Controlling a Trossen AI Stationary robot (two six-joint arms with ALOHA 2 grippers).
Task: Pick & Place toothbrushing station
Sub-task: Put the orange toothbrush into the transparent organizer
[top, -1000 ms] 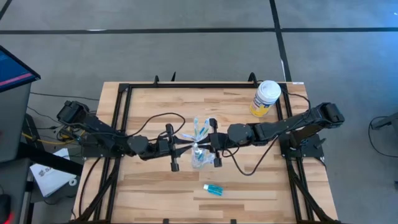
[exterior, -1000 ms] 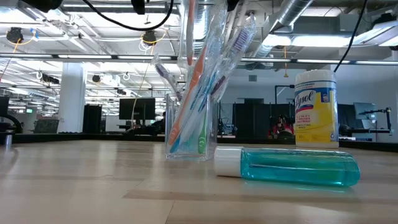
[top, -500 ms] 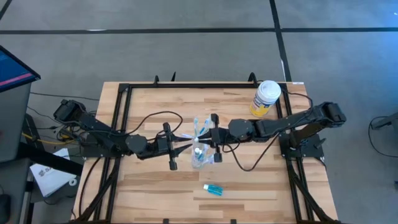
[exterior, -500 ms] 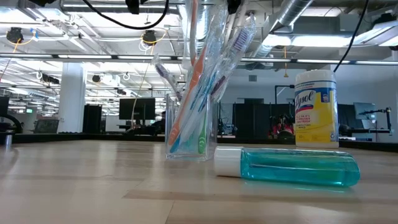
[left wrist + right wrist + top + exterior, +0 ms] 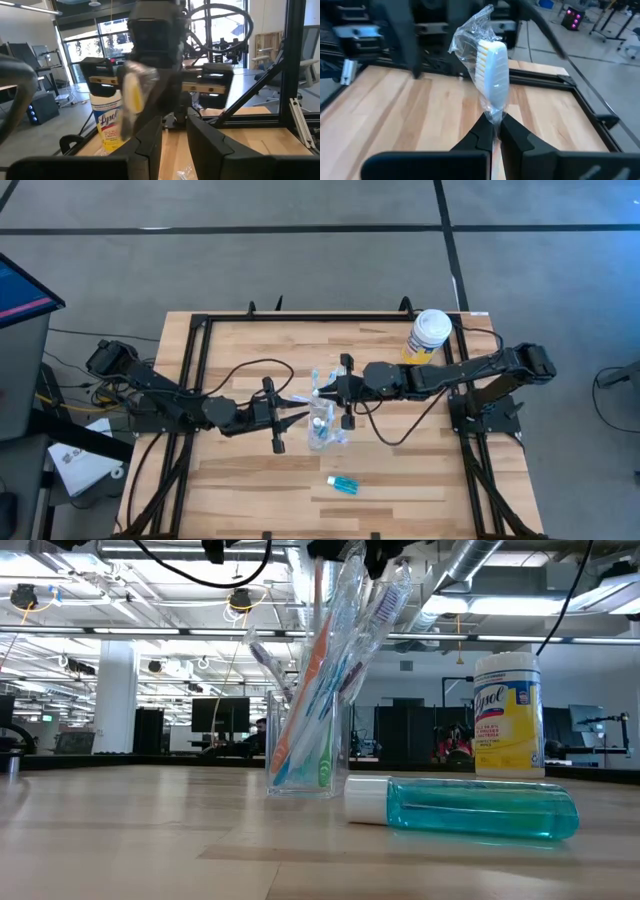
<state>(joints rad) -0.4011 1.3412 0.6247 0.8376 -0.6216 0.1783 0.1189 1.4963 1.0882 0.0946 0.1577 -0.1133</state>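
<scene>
At table centre, clear tumbler (image 5: 300, 745) stands upright, toothbrushes (image 5: 330, 660) inside, tips cut off above. Right gripper (image 5: 494, 131) pinches one wrapped toothbrush (image 5: 491, 70); left gripper (image 5: 296, 416) beside tumbler, fingers slightly parted. Blue tube (image 5: 462, 808) lies nearby. Yellow container (image 5: 508, 715) reads "Lysol".

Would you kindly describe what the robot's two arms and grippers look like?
Both arms are black and jointed, each trailing a loose black cable across the wooden table. The left gripper and right gripper each end in two dark, flat, tapering fingers. No markings are visible.

Two black jointed arms (image 5: 170, 405); looping black cables; matte dark fingers (image 5: 512, 132)
</scene>
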